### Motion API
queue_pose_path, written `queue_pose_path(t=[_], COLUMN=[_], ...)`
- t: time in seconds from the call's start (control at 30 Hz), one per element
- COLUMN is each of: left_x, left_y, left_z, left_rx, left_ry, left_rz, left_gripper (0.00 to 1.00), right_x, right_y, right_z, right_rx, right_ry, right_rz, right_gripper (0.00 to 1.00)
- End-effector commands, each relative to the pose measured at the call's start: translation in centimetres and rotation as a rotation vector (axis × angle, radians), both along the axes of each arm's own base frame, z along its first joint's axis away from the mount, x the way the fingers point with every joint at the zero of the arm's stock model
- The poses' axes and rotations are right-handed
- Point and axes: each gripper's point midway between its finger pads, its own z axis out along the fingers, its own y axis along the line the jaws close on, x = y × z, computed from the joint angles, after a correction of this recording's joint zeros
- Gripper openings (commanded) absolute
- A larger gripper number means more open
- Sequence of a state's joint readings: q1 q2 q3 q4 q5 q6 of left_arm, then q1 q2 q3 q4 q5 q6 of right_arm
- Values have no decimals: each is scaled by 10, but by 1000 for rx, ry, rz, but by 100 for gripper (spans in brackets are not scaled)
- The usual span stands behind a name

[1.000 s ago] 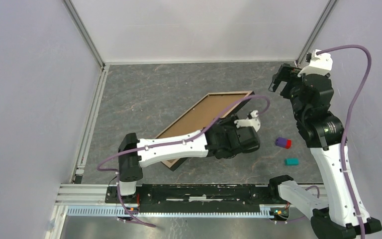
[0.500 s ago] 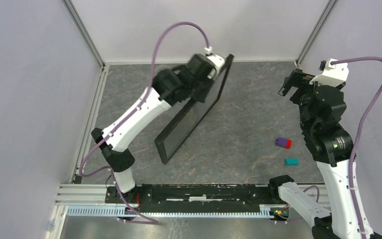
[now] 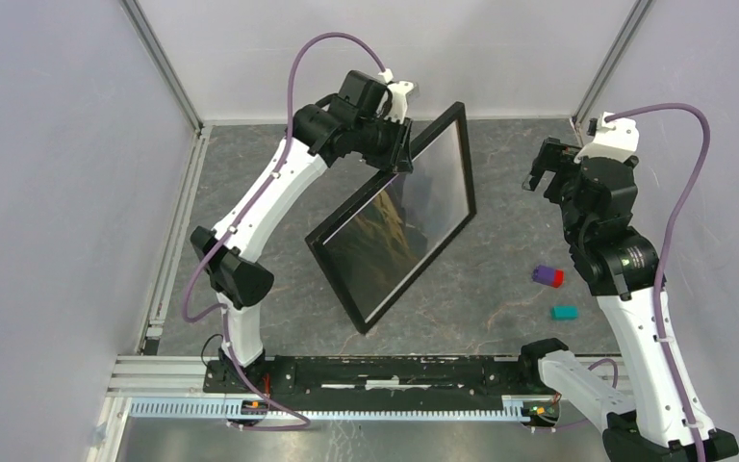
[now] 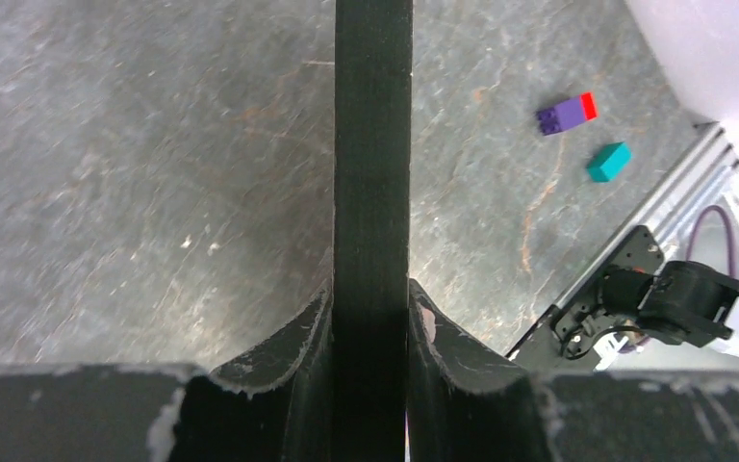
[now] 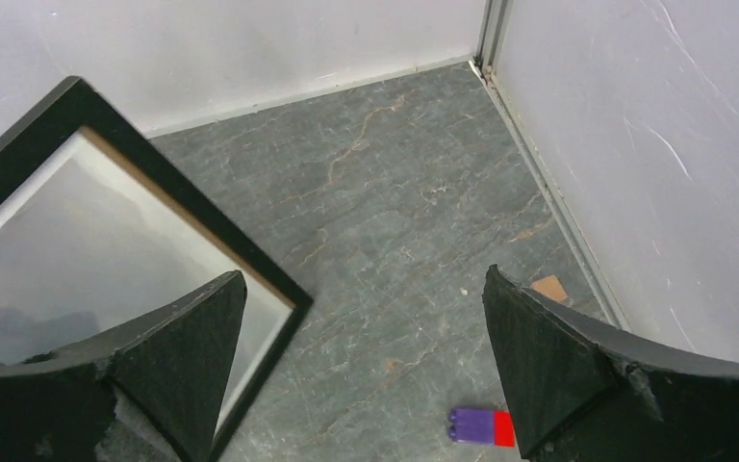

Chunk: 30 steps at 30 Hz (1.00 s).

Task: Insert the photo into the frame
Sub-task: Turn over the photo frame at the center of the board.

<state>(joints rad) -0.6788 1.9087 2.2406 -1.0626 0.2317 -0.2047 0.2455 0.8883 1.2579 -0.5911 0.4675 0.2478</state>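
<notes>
Up at the far left of the table (image 3: 250,183), the left arm reaches high, and the left gripper (image 3: 399,154) has its jaws closed on the frame (image 3: 339,284), pinching one long rail. The left wrist view shows that black rail (image 4: 372,173) running straight out between the two fingers (image 4: 293,351), which press against it on both sides. The frame is held up off the flat and steeply tilted, black front toward the overhead camera, one short end high near the back wall and the opposite corner low near the front edge of the table; whether that corner touches the surface cannot be told. The photo (image 3: 377,236) sits inside the frame, with dark brown hillside in the lower half and grey sky above.

Further right, the right gripper (image 3: 539,171) hangs in the air near the back right corner, well apart from the frame, jaws spread wide and holding nothing. Its wrist camera looks past both fingers (image 5: 183,337) at the frame's upper corner (image 5: 154,178). A purple-and-red block (image 3: 547,276) and a teal block (image 3: 564,312) lie near each other on the table's right side.
</notes>
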Motion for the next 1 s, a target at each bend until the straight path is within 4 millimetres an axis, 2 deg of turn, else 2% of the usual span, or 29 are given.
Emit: queue_pose_path(t=[0.0, 0.1, 0.2, 0.27, 0.4, 0.57, 0.73, 0.97], left_x=[16, 33, 60, 67, 94, 119, 137, 159], left_y=[-36, -54, -63, -74, -88, -109, -112, -109], left_z=[-2, -17, -48, -62, -101, -131, -161, -188], left_rx=[-126, -155, -125, -139, -129, -170, -157, -183], left_ry=[-23, -56, -71, -84, -101, -130, -156, -166], left_rz=[-133, -223, -217, -263, -253, -242, -237, -248], left_gripper=[2, 2, 2, 2, 2, 2, 2, 2], right_x=[-1, 2, 3, 3, 2, 1, 2, 5], right_y=[1, 8, 12, 11, 9, 9, 12, 12], right_z=[3, -4, -12, -15, -19, -26, -39, -46], right_rx=[16, 26, 23, 12, -5, -25, -39, -45], right_ry=[-15, -1, 27, 45, 63, 91, 134, 149], right_rz=[3, 42, 59, 56, 57, 67, 87, 82], right_gripper=[98, 98, 98, 98, 98, 98, 98, 98])
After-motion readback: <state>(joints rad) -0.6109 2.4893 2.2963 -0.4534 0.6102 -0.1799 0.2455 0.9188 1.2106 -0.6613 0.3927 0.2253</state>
